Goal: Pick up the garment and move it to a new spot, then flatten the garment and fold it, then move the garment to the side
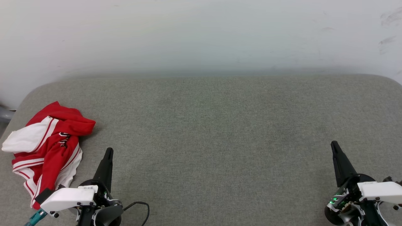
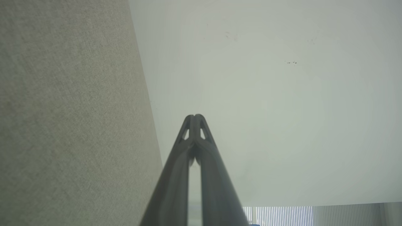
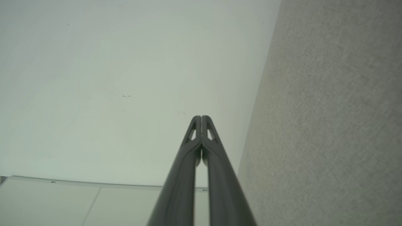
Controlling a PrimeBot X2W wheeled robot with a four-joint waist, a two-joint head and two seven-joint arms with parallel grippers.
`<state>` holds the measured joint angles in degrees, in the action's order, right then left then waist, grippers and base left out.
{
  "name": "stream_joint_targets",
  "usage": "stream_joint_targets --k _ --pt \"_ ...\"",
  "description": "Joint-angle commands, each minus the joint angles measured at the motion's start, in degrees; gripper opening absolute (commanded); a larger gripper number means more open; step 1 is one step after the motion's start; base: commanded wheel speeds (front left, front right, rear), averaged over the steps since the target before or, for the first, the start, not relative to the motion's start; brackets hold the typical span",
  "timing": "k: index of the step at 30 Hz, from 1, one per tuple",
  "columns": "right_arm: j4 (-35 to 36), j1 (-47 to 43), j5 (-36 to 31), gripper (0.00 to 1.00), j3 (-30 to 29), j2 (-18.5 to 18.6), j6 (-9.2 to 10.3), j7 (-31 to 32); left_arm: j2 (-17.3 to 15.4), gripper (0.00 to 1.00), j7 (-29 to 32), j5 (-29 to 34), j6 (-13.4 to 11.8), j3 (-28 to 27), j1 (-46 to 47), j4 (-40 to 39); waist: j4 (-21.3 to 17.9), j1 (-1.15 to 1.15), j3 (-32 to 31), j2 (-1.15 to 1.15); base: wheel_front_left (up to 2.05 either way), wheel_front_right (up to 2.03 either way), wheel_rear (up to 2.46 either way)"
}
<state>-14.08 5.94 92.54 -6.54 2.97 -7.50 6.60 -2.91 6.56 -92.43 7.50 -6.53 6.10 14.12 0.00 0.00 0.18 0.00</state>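
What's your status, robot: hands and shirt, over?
Left gripper shut, empty. Right gripper shut, empty. Shirt crumpled at left edge of pad, not held. Nothing in the way.

we face a grey fabric-covered table [image 1: 220,141], pale scuffed wall [image 1: 201,34] behind it, vertical blinds [image 2: 282,216] low in our left wrist view
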Motion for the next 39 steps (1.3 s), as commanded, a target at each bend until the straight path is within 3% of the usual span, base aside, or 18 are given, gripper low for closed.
stream_joint_targets --k 1,31,32,33,34,39 --pt "-0.03 0.69 -0.28 0.00 0.00 -0.18 0.02 0.06 0.05 0.00 0.12 0.04 0.10 -0.10 0.36 -0.07 0.00 0.00 0.00 0.00 0.00 0.00 0.00" --pt "-0.03 0.69 -0.27 0.00 0.02 -0.19 0.02 0.05 0.05 0.00 0.12 0.04 0.10 -0.09 0.36 -0.07 0.00 0.00 0.00 0.00 0.00 0.00 0.00" --pt "0.00 0.00 -0.01 1.00 0.00 0.00 0.00 -0.02 0.00 1.00 -0.02 0.00 0.00 0.02 0.00 -0.01 0.00 0.00 0.00 0.00 0.00 0.00 0.00" --pt "-0.23 -0.17 -0.03 0.00 0.02 0.00 0.00 -0.06 0.02 0.00 -0.08 0.01 0.00 0.06 -0.11 0.26 0.00 0.00 0.00 0.00 0.00 0.00 0.00" --pt "-0.77 -0.58 -0.03 1.00 0.06 -0.01 0.00 -0.07 0.07 1.00 -0.17 0.01 -0.01 0.15 -0.44 0.73 0.00 0.00 0.01 0.00 0.00 0.00 0.00" --pt "-1.26 -1.75 -0.71 1.00 0.24 -0.04 0.00 -1.11 0.15 1.00 -1.27 0.28 -0.01 0.72 -1.53 0.61 0.00 0.00 0.04 0.00 0.00 0.00 0.00"
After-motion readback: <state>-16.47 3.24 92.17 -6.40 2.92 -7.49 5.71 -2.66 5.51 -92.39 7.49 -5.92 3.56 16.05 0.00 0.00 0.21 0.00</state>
